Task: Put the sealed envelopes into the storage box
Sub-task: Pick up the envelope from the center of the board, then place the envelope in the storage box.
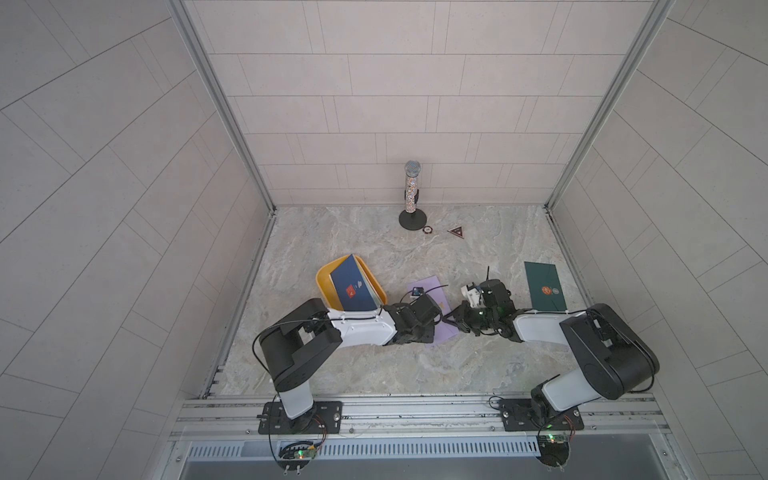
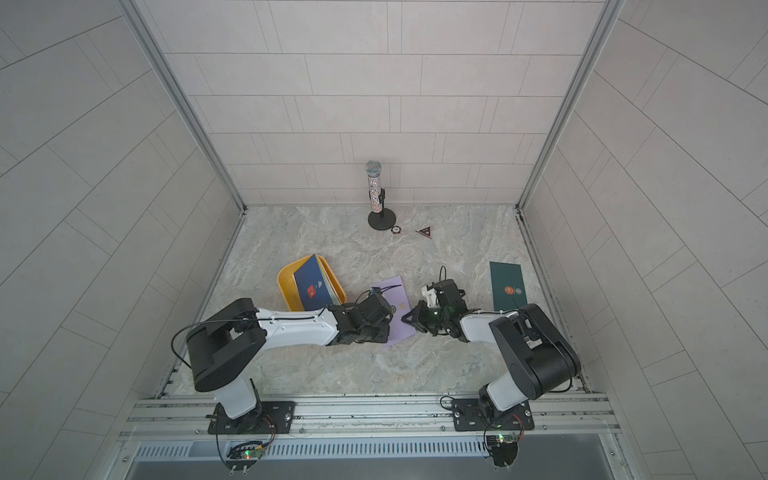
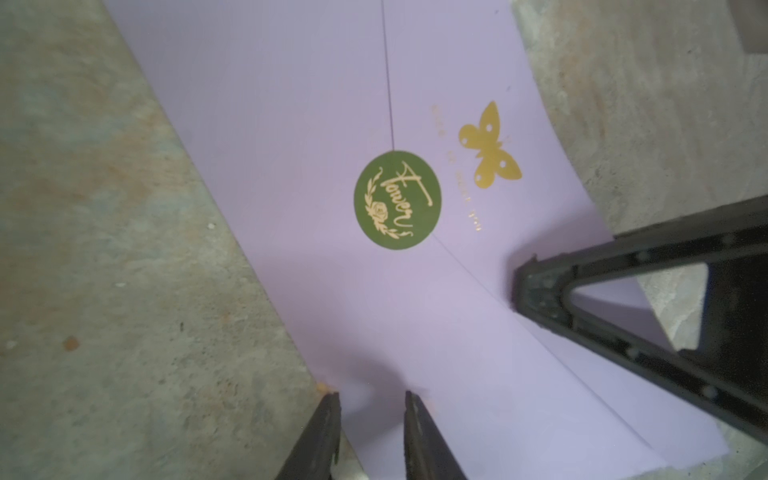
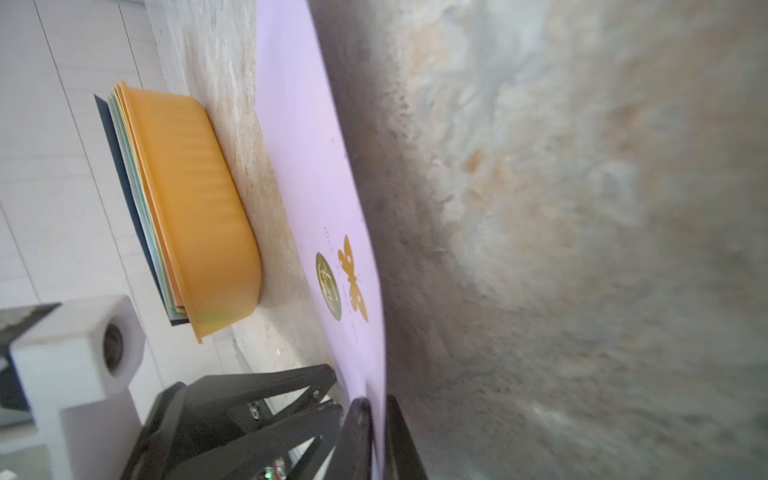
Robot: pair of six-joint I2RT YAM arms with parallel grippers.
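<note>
**A:** Where was the box?

**B:** The yellow box [image 1: 324, 276] sat toward the left edge of the desk [image 1: 374, 365]. It held a stack of envelopes [image 4: 149, 216]. A dark blue envelope [image 1: 353, 286] lay on top, tilted, with 1 end poking over the rim.

**A:** And outside it?

**B:** 2 envelopes. A dark green envelope [image 1: 544, 286] lay flat near the right edge, with nothing touching it. A lilac envelope [image 2: 397, 295] lay mid-desk, just beside the box, between the 2 arms.

**A:** The grippers?

**B:** The right gripper [image 4: 376, 403] was clenched on 1 edge of the lilac envelope. The paper was pinched between its fingers and that side bowed up off the desk. The left gripper [image 3: 370, 399] stood at the opposite edge, released, its jaws a little apart with lilac paper showing in the gap. Whether its tips pressed the paper, I couldn't tell.

**A:** Any markings?

**B:** A round green sticker [image 3: 397, 199] sealed the flap, with a gold butterfly [image 3: 490, 145] beside it.
</note>
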